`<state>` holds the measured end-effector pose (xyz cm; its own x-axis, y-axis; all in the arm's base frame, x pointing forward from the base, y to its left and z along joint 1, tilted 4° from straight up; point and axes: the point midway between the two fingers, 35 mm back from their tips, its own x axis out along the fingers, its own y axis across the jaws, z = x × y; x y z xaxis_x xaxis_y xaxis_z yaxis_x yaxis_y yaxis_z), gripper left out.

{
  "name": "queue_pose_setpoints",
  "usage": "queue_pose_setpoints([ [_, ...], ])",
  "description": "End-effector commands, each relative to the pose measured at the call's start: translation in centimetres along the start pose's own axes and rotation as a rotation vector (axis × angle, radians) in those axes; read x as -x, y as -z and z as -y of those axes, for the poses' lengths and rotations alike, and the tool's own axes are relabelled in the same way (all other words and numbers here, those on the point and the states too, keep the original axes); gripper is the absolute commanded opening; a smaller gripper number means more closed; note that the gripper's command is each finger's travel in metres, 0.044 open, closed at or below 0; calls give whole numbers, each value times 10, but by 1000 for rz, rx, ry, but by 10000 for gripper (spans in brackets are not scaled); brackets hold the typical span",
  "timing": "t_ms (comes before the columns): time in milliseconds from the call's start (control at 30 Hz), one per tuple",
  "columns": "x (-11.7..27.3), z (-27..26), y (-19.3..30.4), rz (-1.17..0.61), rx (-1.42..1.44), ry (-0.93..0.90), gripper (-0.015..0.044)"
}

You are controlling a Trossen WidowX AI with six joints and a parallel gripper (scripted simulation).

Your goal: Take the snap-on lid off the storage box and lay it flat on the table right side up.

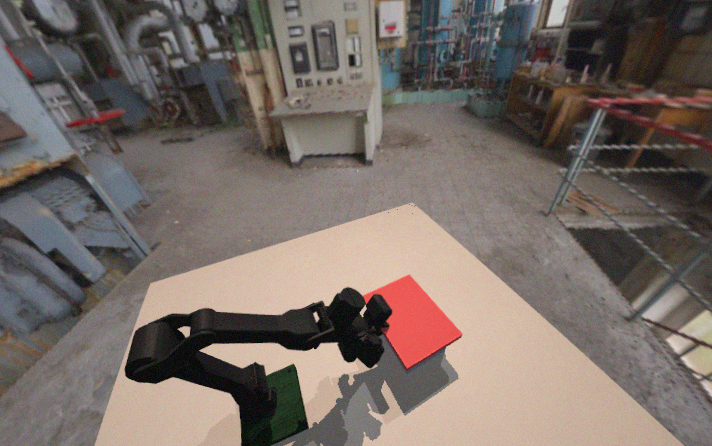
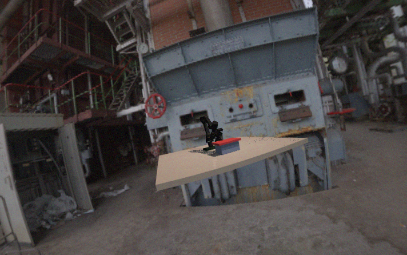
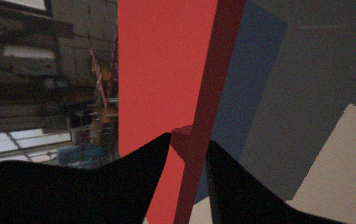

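Note:
The flat red lid (image 1: 420, 320) (image 2: 227, 140) (image 3: 160, 65) lies level on top of the blue-grey storage box (image 2: 228, 147) (image 3: 255, 65), with no gap seen between them. The box stands on the table. My gripper (image 1: 385, 329) (image 3: 188, 142) is shut on the near edge of the lid. In the wrist view one finger is over the lid's top face and the other is beside its rim, on the box-wall side. The exact contact of the fingertips is partly hidden. The inside of the box is hidden under the lid.
The pale table (image 1: 262, 283) (image 2: 186, 168) carries the box and the arm. The arm's base stands on a dark green plate (image 1: 289, 404), to the left of the box in the top view. The table's right edge runs beyond the box there. Shadows fall beside the box.

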<state>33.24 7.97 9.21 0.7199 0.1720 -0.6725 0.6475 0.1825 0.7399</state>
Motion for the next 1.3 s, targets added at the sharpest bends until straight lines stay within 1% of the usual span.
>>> queue_pose_setpoints([
  [0, 2, -2, 0, 0, 0, -3, 0],
  [1267, 7, -8, 0, 0, 0, -3, 0],
])
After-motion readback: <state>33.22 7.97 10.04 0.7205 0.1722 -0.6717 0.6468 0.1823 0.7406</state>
